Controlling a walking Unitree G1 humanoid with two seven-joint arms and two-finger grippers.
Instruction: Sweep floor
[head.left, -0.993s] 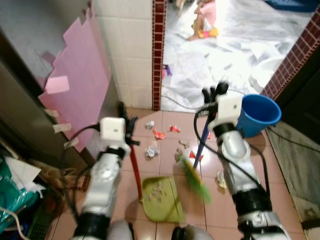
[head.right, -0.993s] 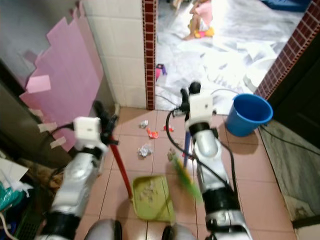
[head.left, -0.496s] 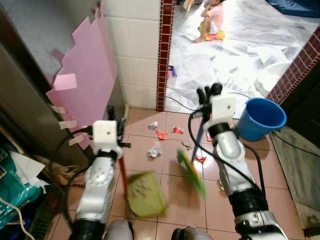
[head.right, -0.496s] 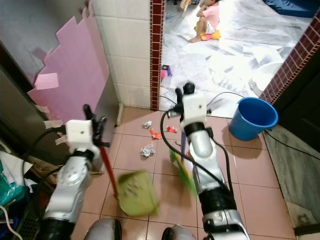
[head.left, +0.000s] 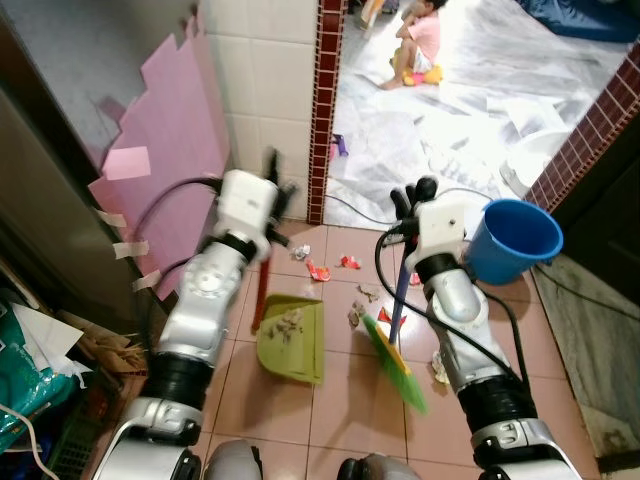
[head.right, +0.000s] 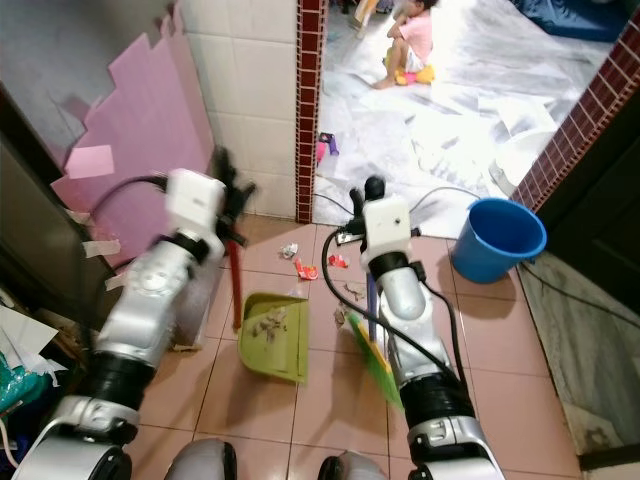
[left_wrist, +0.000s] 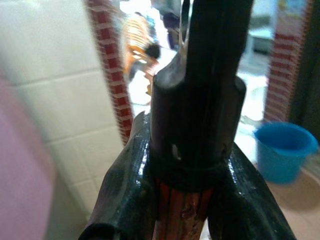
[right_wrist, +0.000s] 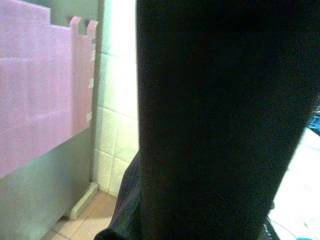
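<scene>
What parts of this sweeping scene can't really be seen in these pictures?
- Right gripper: the right wrist view is blocked by a dark close shape, so its grip is unclear.
- Left gripper: blurred in the left eye view.
- Scraps in the dustpan: too small to identify.
- Broom bristles: blurred.

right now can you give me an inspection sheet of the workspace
surface: pink tiled floor, scraps scattered near the doorway
job's things: green dustpan with bits in it; green broom beside it
clutter: crumpled wrappers; blue bucket
grippers: left claw shut on the dustpan's red handle; right claw on the broom handle
cables: black cable across the doorway
surroundings: pink sheet on the wall; a person sitting on white marble floor beyond
</scene>
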